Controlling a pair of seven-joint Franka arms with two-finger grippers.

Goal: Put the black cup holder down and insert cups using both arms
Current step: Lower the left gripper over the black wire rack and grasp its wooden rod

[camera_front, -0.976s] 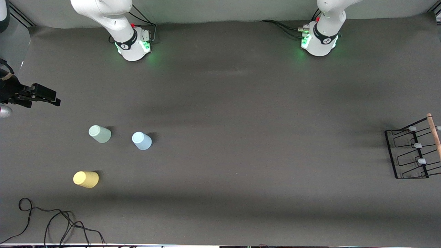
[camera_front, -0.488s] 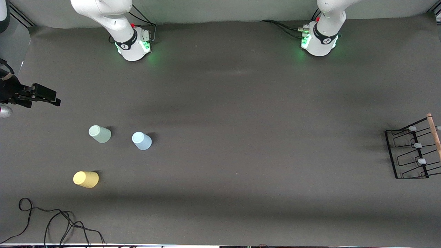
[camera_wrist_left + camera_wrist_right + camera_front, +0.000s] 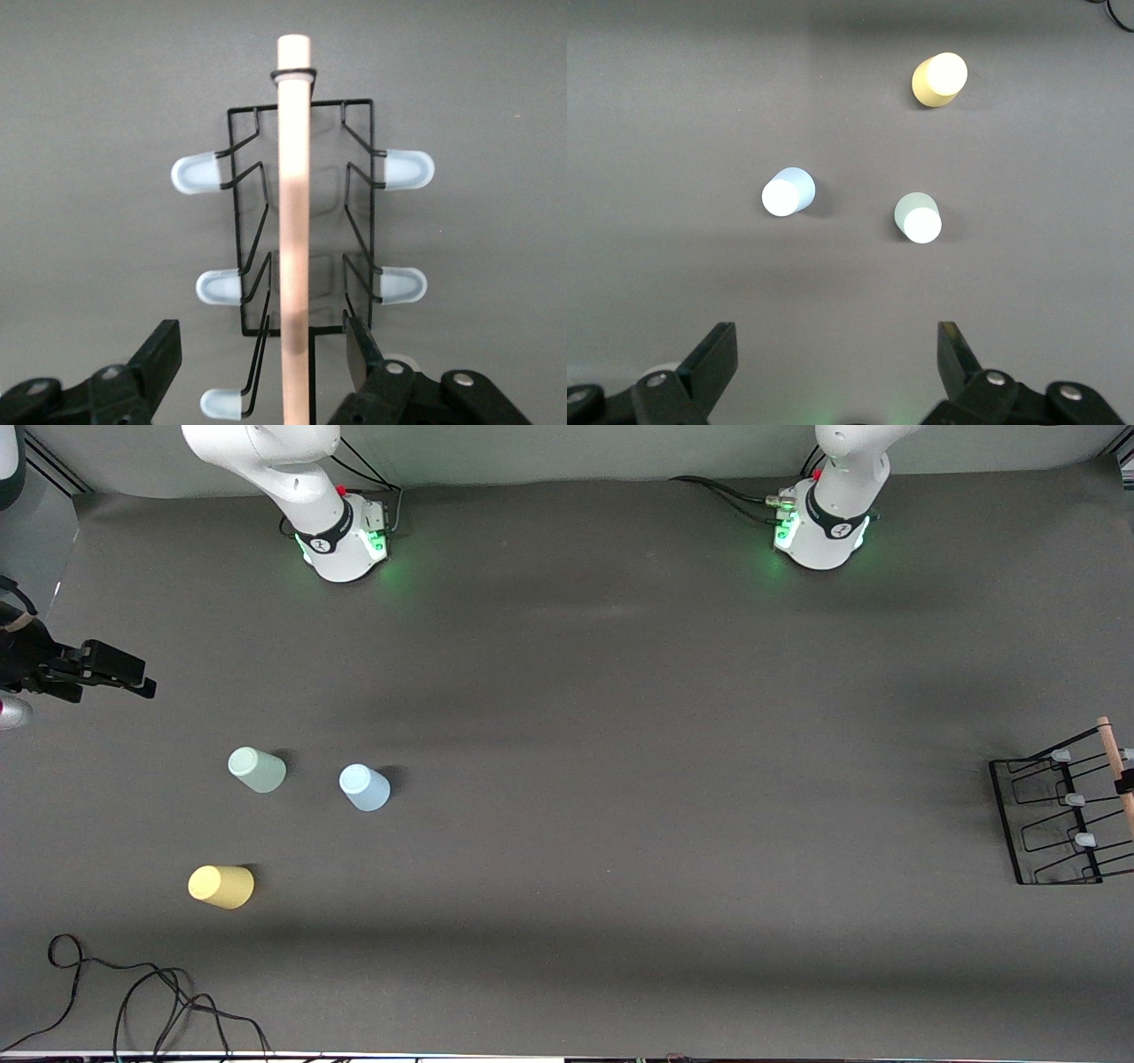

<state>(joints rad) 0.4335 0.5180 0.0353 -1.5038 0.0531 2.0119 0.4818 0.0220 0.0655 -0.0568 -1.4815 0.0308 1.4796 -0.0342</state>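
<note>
Hovering over the black cup holder (image 3: 301,221), left tool (image 3: 262,359) apart; right tool (image 3: 837,359) apart.

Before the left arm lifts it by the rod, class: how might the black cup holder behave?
The black cup holder is thin open wire, so probably light and stiff. Held by its wooden rod alone, it might swing or tilt.

You have three cups: one green cup (image 3: 257,770), one blue cup (image 3: 364,787), one yellow cup (image 3: 221,887). One black cup holder (image 3: 1054,819), six pegs.
</note>
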